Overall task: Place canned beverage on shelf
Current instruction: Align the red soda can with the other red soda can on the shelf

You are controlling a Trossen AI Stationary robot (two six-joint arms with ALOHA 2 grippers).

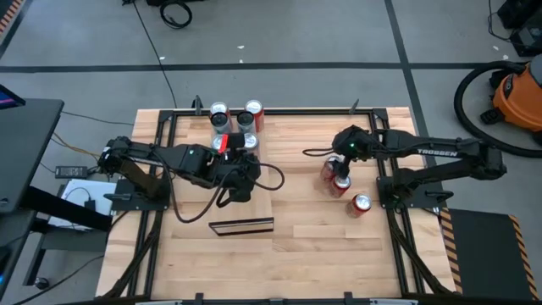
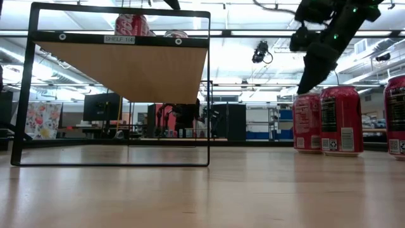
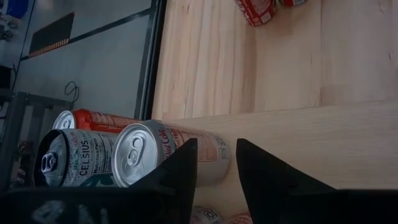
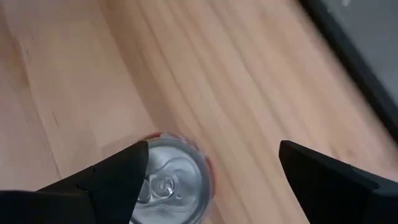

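Note:
The shelf (image 2: 126,66) is a pale wood slab on a black frame at the table's left half, also seen in the high view (image 1: 254,203). Several cans stand on its far end (image 1: 235,125); the left wrist view shows a silver Diet Coke can (image 3: 161,155), a Celsius can (image 3: 78,158) and an orange can (image 3: 102,118). My left gripper (image 3: 216,171) hovers over the shelf near them, its fingers a narrow gap apart with nothing between. My right gripper (image 4: 211,168) is wide open just above a red can (image 4: 168,183) standing on the table (image 1: 336,174), one finger on each side of its top.
Two more red cans (image 2: 340,120) (image 2: 395,114) stand beside the one under my right gripper; one of them stands apart toward the near right (image 1: 362,204). Black frame rails (image 1: 385,152) run along the table's sides. Bare wood lies between the shelf and the cans.

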